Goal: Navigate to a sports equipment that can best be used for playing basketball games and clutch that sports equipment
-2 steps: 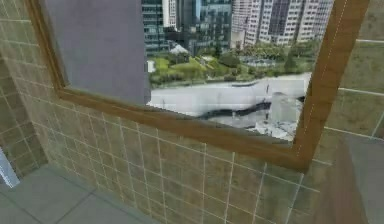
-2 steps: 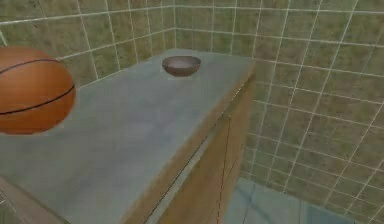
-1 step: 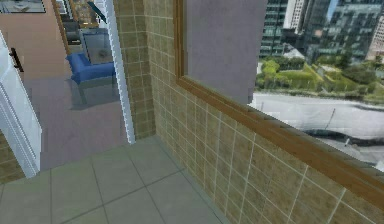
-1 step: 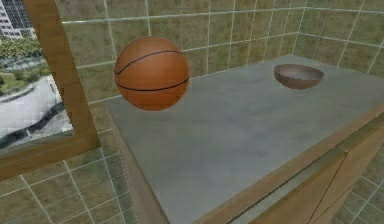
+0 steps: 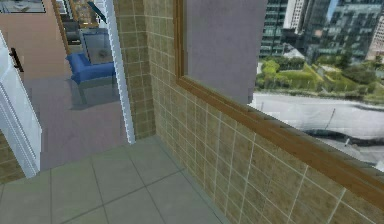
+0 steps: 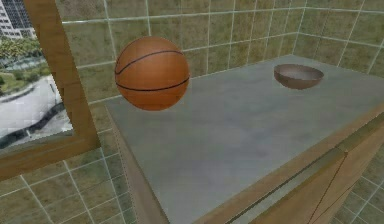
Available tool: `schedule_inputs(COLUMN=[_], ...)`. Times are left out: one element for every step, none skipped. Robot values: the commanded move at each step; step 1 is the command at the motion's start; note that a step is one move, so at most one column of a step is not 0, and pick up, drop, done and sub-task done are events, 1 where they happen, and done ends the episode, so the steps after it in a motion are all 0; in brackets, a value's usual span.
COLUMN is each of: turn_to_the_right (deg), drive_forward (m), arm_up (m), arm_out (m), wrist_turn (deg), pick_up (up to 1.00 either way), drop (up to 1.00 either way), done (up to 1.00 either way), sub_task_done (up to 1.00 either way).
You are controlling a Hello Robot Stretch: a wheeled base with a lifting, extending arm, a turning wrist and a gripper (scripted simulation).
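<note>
An orange basketball [image 6: 152, 73] with dark seams is at the far left corner of a grey countertop [image 6: 240, 135] in the arm side view. It is close to the tiled wall behind it. I cannot tell whether it rests on the counter or is just above it.
A brown bowl [image 6: 299, 76] stands at the counter's far right. A wood-framed window [image 6: 58, 95] is left of the ball. The forward view has a tiled wall with the same window frame [image 5: 250, 105], a white door [image 5: 18, 110], and a doorway to a room with a blue sofa [image 5: 90, 68].
</note>
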Motion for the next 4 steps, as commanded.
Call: schedule_inputs(turn_to_the_right=[0.0, 0.0, 0.0, 0.0], drive_forward=[0.0, 0.0, 0.0, 0.0], arm_up=[0.38, 0.0, 0.0, 0.0], arm_out=[0.0, 0.22, 0.0, 0.0], wrist_turn=[0.0, 0.0, 45.0, 45.0], pick_up=[0.0, 0.0, 0.0, 0.0], drop=[0.0, 0.0, 0.0, 0.0], done=[0.0, 0.0, 0.0, 0.0], sub_task_done=[0.0, 0.0, 0.0, 0.0])
